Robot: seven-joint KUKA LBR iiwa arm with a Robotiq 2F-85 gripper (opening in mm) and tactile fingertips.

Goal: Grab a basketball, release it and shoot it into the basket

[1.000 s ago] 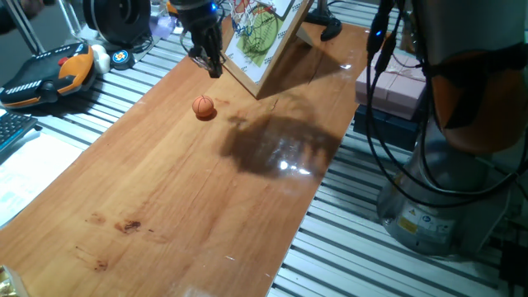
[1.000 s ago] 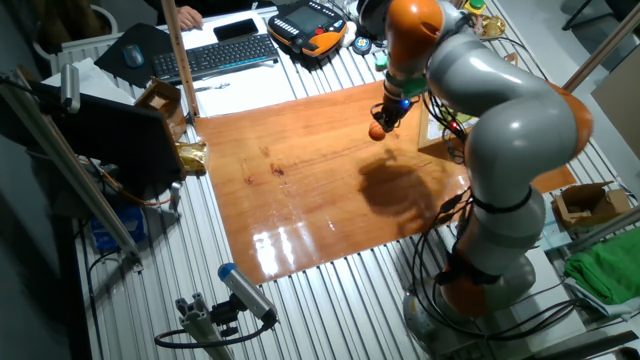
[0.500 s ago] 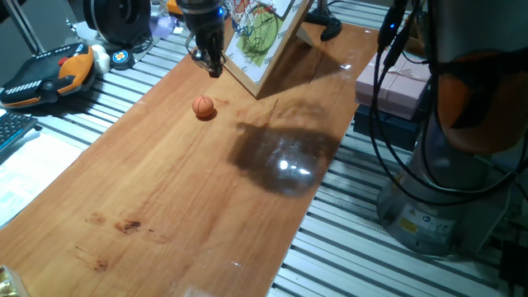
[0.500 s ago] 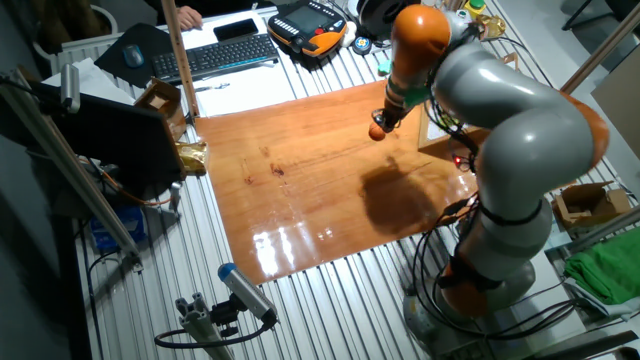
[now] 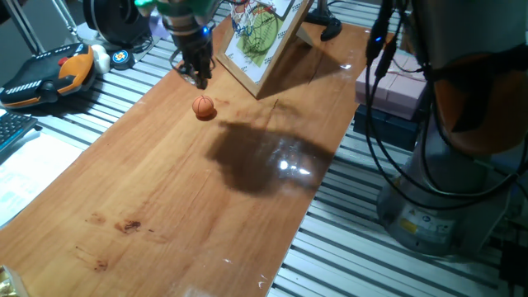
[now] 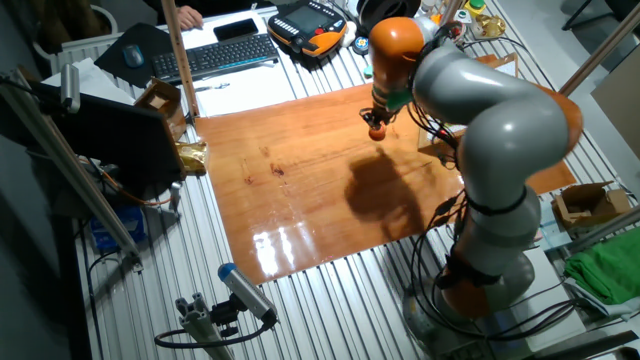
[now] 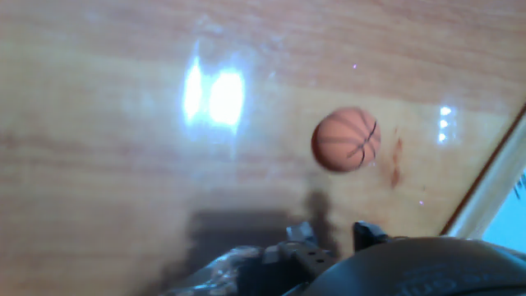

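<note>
The basketball (image 5: 203, 107) is a tiny orange ball with dark seams, lying on the wooden tabletop (image 5: 190, 190) near its far end. It also shows in the other fixed view (image 6: 376, 132) and in the hand view (image 7: 346, 139). My gripper (image 5: 196, 77) hangs just above and behind the ball, apart from it and holding nothing. Its fingers look drawn close together. In the hand view their tips show at the bottom edge (image 7: 329, 242). The basket's orange-red hoop (image 5: 250, 8) is fixed to the tilted wood-framed board (image 5: 262, 41), right of the gripper.
An orange-and-black device (image 5: 45, 73) and a black round object (image 5: 115, 21) lie left of the table's far end. A pink box (image 5: 396, 82) and cables (image 5: 379, 99) are at the right edge. A keyboard (image 6: 225, 55) lies at the left edge.
My gripper has moved left, away from the board, and a little lower toward the ball. The arm's shadow on the table shifted left. The ball has not moved.
</note>
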